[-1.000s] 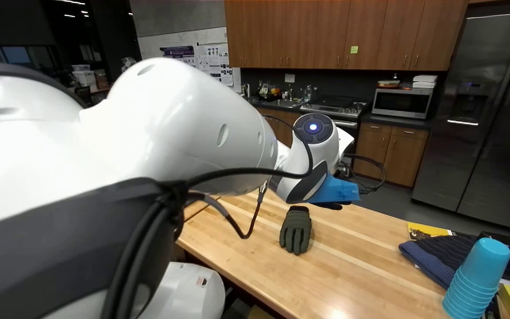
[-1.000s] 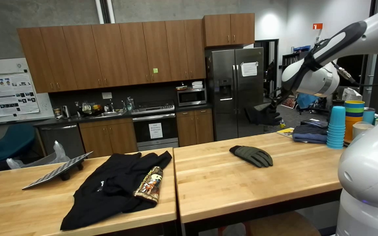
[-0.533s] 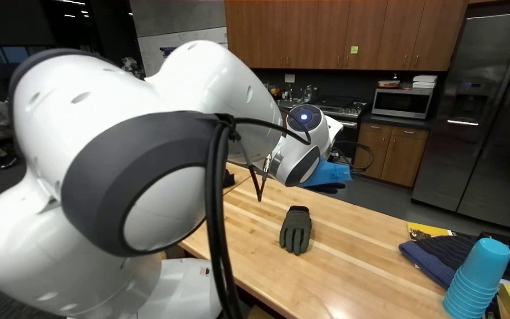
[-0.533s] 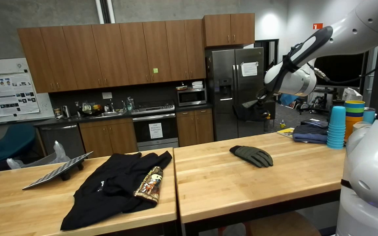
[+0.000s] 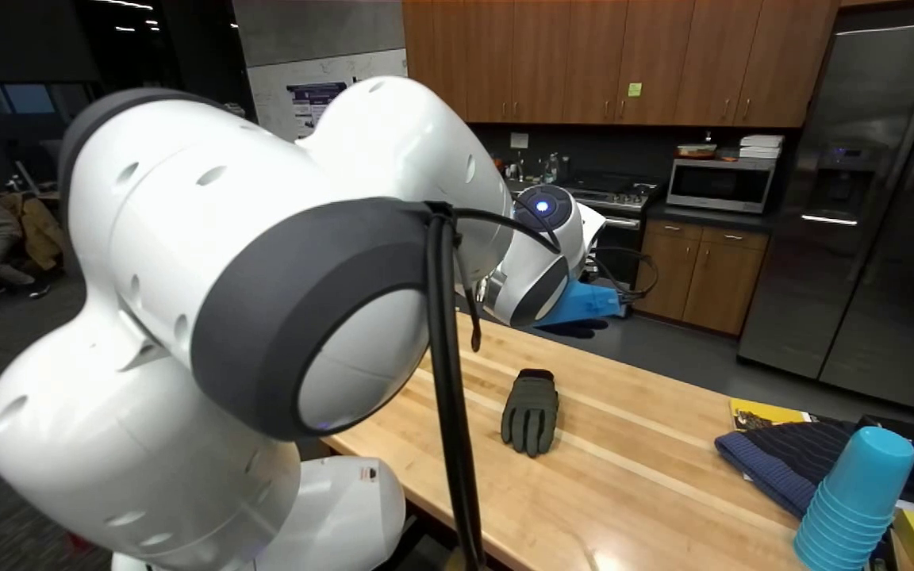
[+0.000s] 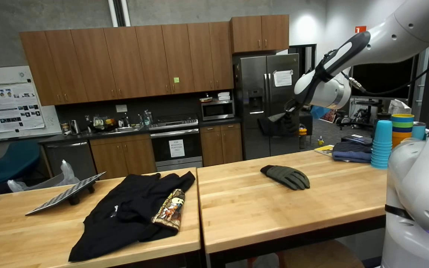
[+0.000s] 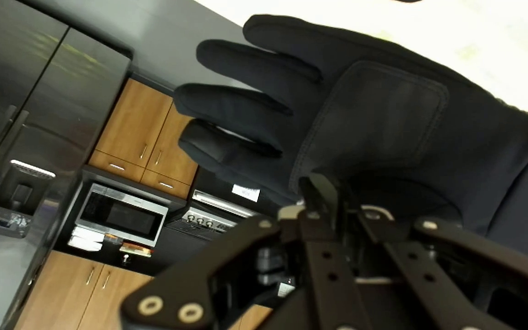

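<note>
My gripper (image 7: 330,195) is shut on a dark glove (image 7: 374,110). In the wrist view the glove's palm patch and fingers spread beyond the jaws, and a fold of olive cloth shows between the fingertips. The held glove hangs in the air above the table in both exterior views (image 6: 277,126) (image 5: 572,327). The finger tips are hard to make out there; blue tape (image 5: 584,304) covers part of the wrist. An olive-green glove (image 6: 287,177) lies flat on the wooden table (image 6: 244,208), apart from the gripper, also in an exterior view (image 5: 531,414).
A stack of blue cups (image 6: 381,145), orange and other containers (image 6: 400,130) and a dark blue knit hat (image 6: 351,154) stand at the table's right. On the adjoining table lie a black garment (image 6: 132,214), a patterned pouch (image 6: 170,210) and a tilted checkered board (image 6: 65,193).
The wrist and held glove have moved left in both exterior views, and slightly up in one. The arm's elbow has swung. The glove on the table has not moved.
</note>
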Robot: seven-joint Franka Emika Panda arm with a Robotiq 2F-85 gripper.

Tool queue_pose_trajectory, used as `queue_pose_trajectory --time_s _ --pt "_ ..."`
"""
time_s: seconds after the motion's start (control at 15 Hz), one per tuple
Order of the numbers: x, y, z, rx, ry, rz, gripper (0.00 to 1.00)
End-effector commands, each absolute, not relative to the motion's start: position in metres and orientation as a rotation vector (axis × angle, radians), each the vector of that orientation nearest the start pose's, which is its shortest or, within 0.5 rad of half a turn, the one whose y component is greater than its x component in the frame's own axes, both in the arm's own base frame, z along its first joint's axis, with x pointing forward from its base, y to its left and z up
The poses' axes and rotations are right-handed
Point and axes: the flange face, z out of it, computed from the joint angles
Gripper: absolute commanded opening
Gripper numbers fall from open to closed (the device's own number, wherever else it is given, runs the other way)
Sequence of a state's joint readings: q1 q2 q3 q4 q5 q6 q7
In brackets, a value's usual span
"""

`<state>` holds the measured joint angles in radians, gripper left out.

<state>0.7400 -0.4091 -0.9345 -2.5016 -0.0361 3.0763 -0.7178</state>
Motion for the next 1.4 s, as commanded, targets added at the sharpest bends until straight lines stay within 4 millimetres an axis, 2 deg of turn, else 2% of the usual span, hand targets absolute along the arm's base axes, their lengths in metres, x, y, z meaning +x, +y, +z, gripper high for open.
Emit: queue_pose_trajectory --time_s 0.0,0.13,0.2,1.27,1.33 --pt "0.4777 -0.1168 0.4683 -2.848 -0.661 -1.357 0.18" --pt "0.4777 -0.1169 0.4682 -2.849 -0.661 -1.357 0.3" --pt "0.4777 -0.1169 0.4682 -2.849 -0.661 -1.357 0.31" --pt "0.4777 -0.117 0.4683 -2.849 -0.66 -1.357 0.31" --pt "0.4762 -0.1174 0.4671 -2.832 -0.649 -1.357 0.56"
